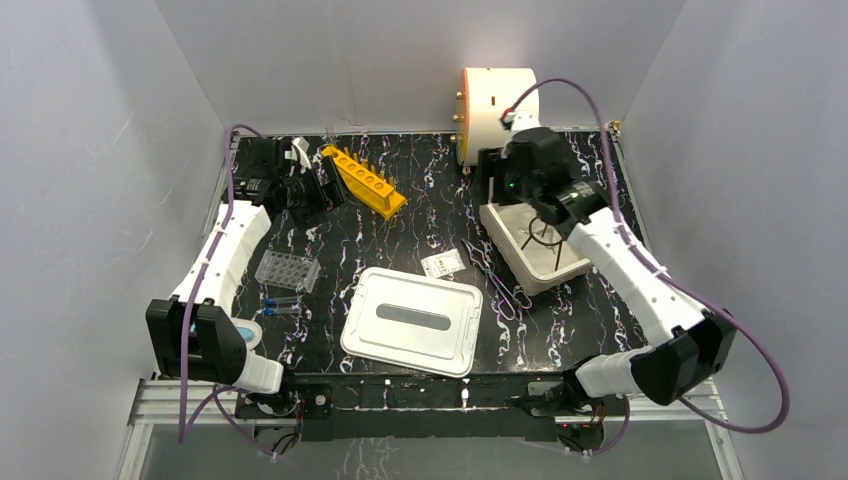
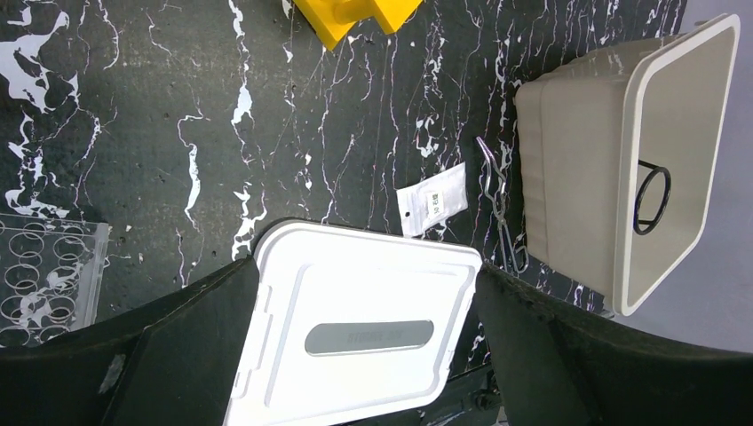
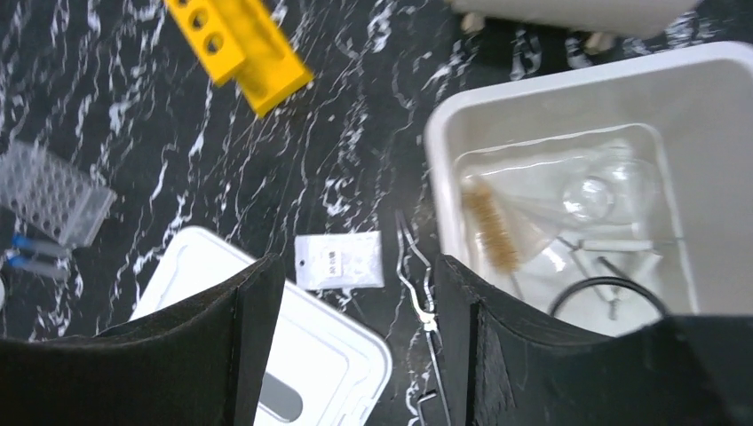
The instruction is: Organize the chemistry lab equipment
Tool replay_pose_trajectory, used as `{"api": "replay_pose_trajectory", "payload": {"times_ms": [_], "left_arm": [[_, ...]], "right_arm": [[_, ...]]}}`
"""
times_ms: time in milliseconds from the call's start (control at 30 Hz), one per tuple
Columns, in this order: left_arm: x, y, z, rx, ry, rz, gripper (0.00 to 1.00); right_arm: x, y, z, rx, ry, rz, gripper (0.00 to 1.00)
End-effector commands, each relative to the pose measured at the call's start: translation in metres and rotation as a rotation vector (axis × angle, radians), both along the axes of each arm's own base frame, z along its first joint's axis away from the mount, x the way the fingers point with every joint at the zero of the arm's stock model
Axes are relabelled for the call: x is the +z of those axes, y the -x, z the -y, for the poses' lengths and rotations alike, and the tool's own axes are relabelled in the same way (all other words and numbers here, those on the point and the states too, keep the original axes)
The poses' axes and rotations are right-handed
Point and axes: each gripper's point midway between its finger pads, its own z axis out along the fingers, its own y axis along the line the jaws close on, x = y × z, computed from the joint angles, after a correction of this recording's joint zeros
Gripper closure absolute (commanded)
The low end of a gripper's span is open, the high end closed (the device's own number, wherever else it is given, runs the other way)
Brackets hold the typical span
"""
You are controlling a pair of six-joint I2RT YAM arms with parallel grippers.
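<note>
**labrat_42:** Where's the left gripper (image 2: 364,271) at?

**pipette_pete:** It's up at the back left, just beside the end of the orange tube rack (image 1: 364,180). Claw spread wide, nothing in it. The wrist view looks down at a slant between the fingers at the flat lid (image 2: 355,333).

**labrat_42:** And the loose stuff on that side?

**pipette_pete:** The clear well plate (image 1: 288,270) sits on the table beside the left arm. The blue-capped vials (image 1: 281,304) lie flat just in front of it. The lid is front and centre, with a small white packet (image 1: 441,263) near its far right corner.

**labrat_42:** Tongs?

**pipette_pete:** The wire tongs (image 1: 495,280) lie on the table between the packet and the white tub (image 1: 520,262), close along the tub's left wall.

**labrat_42:** Anything in the tub?

**pipette_pete:** Yep. The funnel (image 3: 542,222), a little brush (image 3: 490,232) and a black wire ring (image 3: 608,297) are all on the bottom.

**labrat_42:** Right side?

**pipette_pete:** The right gripper (image 3: 355,266) hangs over the tub's far end, fingers apart, holding nothing. The cream drum (image 1: 497,105) stands behind it at the back wall.
</note>
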Motion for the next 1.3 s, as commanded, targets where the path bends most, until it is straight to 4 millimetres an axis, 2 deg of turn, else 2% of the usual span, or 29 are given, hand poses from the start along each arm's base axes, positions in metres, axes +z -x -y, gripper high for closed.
{"api": "replay_pose_trajectory", "payload": {"times_ms": [0,100,200,267,333,467,600,867,1000,1267], "left_arm": [[0.006,0.007,0.002,-0.007,0.015,0.014,0.08],[0.003,0.008,0.001,0.004,0.012,0.003,0.07],[-0.001,0.011,0.0,0.011,0.009,-0.006,0.08],[-0.002,0.011,0.0,0.013,0.007,-0.008,0.08],[-0.003,0.013,0.0,0.013,0.007,-0.011,0.08],[-0.006,0.013,0.0,0.011,0.01,-0.018,0.09],[-0.008,0.015,0.0,0.009,0.007,-0.024,0.09],[-0.013,0.017,0.0,0.009,0.011,-0.037,0.09],[-0.014,0.015,0.001,0.008,0.012,-0.038,0.1],[-0.014,0.013,-0.001,0.012,-0.002,-0.037,0.1]], "right_arm": [[-0.016,0.003,-0.033,0.022,0.088,-0.007,0.29],[-0.048,0.013,-0.062,0.072,0.181,-0.05,0.29],[-0.087,0.019,-0.071,0.079,0.295,-0.11,0.29],[-0.113,0.019,-0.07,0.07,0.367,-0.146,0.29],[-0.131,0.017,-0.066,0.069,0.421,-0.165,0.31],[-0.159,0.006,-0.062,0.073,0.513,-0.185,0.38],[-0.186,-0.008,-0.049,0.027,0.518,-0.273,0.4],[-0.222,-0.014,-0.049,0.145,0.581,-0.376,0.35],[-0.233,-0.025,-0.048,0.151,0.623,-0.374,0.5],[-0.243,-0.036,-0.046,0.17,0.693,-0.373,0.58]]}}
